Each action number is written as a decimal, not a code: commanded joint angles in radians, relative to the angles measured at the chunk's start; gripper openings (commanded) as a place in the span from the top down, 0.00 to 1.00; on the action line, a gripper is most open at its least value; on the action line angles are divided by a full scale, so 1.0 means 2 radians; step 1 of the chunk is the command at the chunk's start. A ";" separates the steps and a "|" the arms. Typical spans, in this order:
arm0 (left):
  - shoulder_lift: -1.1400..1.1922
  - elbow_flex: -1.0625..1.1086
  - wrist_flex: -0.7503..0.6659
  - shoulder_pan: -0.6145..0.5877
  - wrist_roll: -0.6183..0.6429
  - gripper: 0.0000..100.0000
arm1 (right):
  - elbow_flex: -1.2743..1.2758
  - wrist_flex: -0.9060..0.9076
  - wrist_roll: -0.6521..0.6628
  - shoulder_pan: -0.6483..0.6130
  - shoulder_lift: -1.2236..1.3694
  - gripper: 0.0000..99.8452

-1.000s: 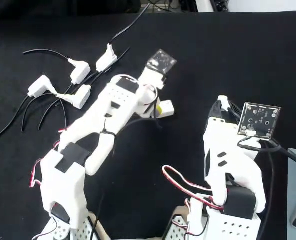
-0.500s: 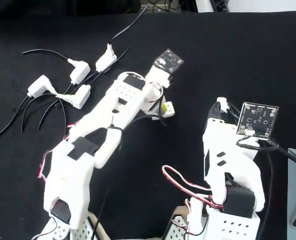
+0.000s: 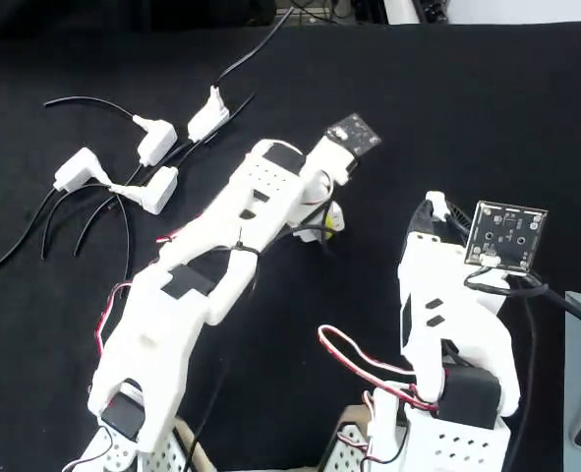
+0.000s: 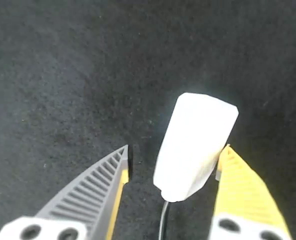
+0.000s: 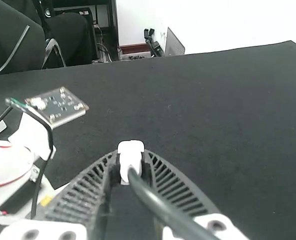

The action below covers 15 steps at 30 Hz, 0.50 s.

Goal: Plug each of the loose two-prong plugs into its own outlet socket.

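Fingers (image 4: 100, 187) of my left gripper (image 4: 176, 149) stand apart around a white plug (image 4: 195, 145); it touches the yellow one, clear of the grey. My right gripper (image 5: 130, 161) is clamped on a corded plug (image 5: 130, 149). Four loose plugs (image 3: 155, 143) lie at the table's (image 3: 487, 108) far left.

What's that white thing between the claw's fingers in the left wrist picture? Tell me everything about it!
It's a white plug, a smooth, plastic-looking block, wide at one end and narrower where a thin black cord comes out. It sits between the two fingers of the open left claw, with the black cloth under it. Its side looks pressed against the yellow finger; a gap separates it from the grey ribbed finger. Its prongs can't be seen.
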 commanded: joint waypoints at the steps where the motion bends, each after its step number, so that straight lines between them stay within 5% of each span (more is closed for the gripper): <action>1: -0.030 -0.046 0.019 -0.003 -0.002 0.72 | -0.003 -0.012 0.004 0.004 -0.003 0.99; 15: -0.060 -0.060 0.074 0.021 0.005 0.72 | -0.003 -0.012 0.004 0.004 -0.001 0.99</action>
